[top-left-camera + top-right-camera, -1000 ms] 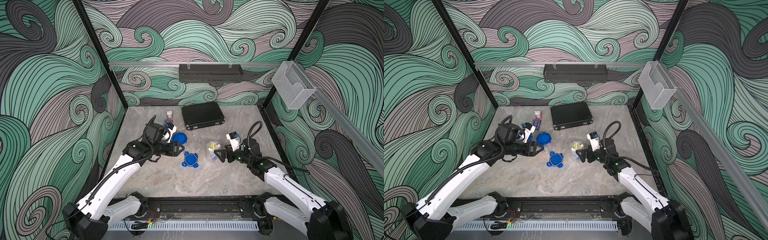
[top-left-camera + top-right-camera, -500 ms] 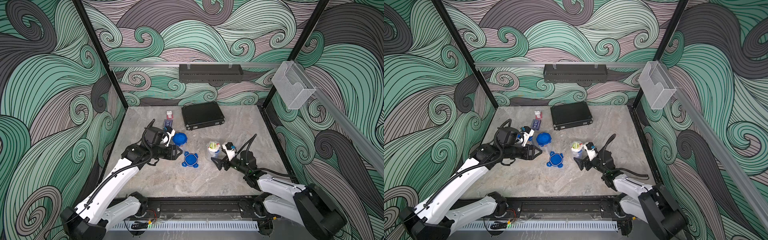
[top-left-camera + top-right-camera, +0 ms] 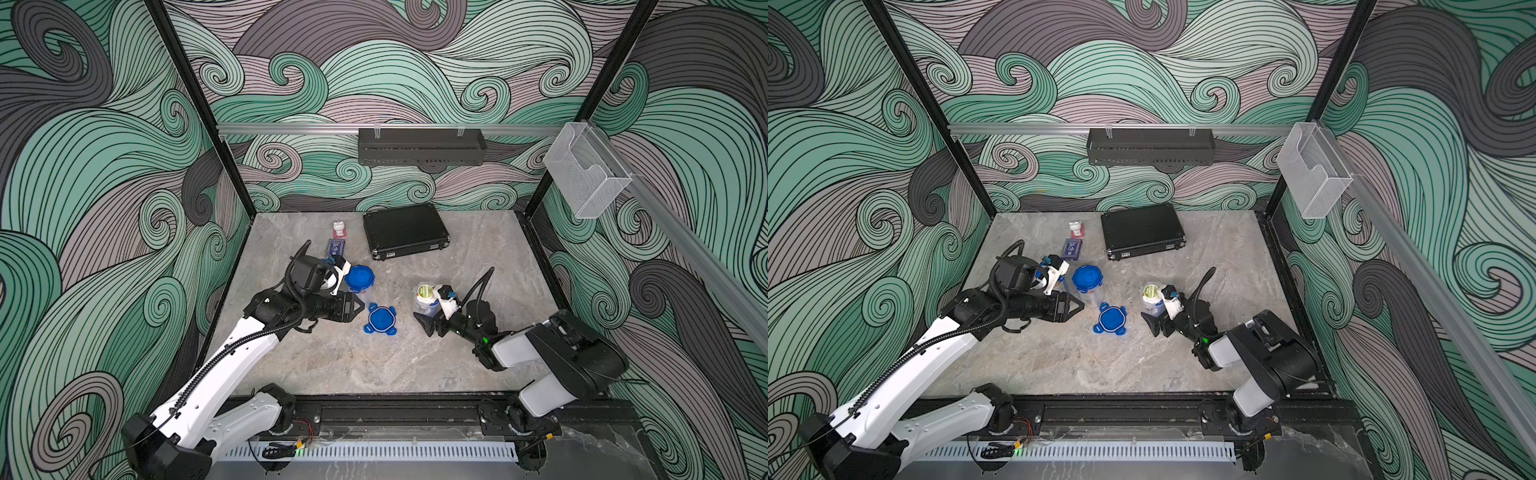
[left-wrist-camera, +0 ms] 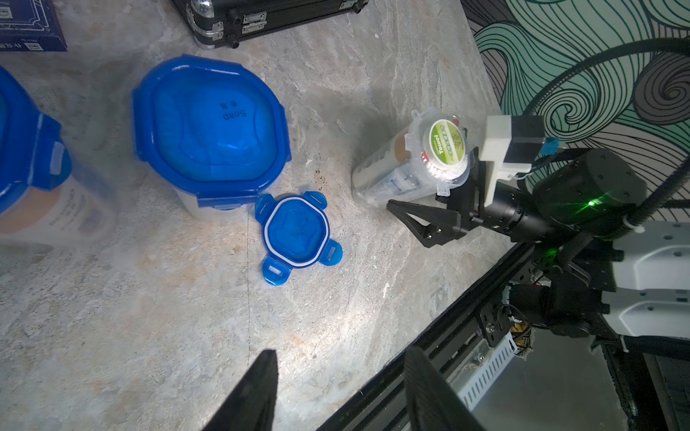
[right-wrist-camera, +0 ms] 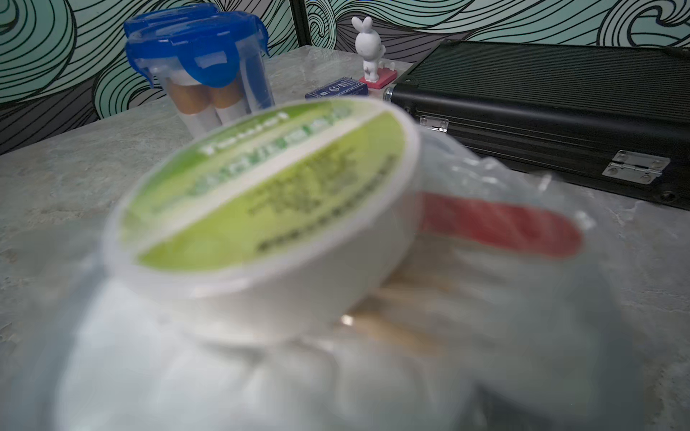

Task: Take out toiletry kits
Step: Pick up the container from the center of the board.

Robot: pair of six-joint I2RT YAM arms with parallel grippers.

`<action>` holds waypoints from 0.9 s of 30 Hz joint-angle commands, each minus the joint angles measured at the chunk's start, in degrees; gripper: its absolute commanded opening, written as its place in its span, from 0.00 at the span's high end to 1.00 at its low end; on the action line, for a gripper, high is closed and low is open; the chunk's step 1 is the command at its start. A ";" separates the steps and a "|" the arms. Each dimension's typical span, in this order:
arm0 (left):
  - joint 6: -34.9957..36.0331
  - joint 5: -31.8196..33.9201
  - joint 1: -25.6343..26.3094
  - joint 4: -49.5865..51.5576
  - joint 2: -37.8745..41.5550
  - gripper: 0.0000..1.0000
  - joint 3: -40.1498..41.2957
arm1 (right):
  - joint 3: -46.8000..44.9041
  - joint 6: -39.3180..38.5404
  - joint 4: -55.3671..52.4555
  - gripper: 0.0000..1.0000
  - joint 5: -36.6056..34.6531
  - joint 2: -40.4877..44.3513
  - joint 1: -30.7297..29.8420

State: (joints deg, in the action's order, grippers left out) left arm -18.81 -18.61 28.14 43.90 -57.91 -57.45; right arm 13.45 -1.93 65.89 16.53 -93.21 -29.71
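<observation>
Standing upright on the table (image 3: 374,365), an open tumbler (image 3: 423,306) is seen right of centre, with a green-labelled round pack (image 4: 446,143) resting across its mouth. The right gripper (image 3: 424,319) is brought low against this tumbler with its jaws spread to their widest. One finger (image 4: 414,218) is laid just beside the tumbler's base, the other is hidden behind it, and no squeeze is shown. A loose blue lid (image 3: 381,320) is left flat on the table between the two arms.

Just behind that lid a lidded tumbler (image 3: 360,279) is stood, and gold-capped white bottles (image 5: 209,100) are visible through its wall (a second lidded tumbler (image 4: 33,179) is cut off at the edge of the left wrist view). The left gripper (image 4: 339,380) is held high beside the first one, its jaws about half parted and nothing caught between them.

Further back, a black briefcase (image 3: 405,230), a dark-blue card box (image 3: 336,247) and a white rabbit figurine (image 5: 367,44) are set apart from the tumblers.
</observation>
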 commanded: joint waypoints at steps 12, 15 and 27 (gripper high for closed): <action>0.96 0.24 -1.09 0.84 0.56 0.44 1.54 | 2.89 -0.19 14.53 0.21 1.23 -8.94 -0.34; 0.96 0.24 -1.33 0.84 0.67 0.44 1.77 | 3.22 0.26 14.54 0.27 2.23 -9.28 -0.32; 0.97 0.20 -1.51 1.02 1.04 0.45 2.16 | 5.49 2.21 -0.83 0.49 3.31 0.25 -0.18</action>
State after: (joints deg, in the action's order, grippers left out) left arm -18.50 -18.63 27.03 43.88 -57.89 -55.24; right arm 16.27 -1.19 71.46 18.22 -98.37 -29.93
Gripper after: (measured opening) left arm 0.555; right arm 0.694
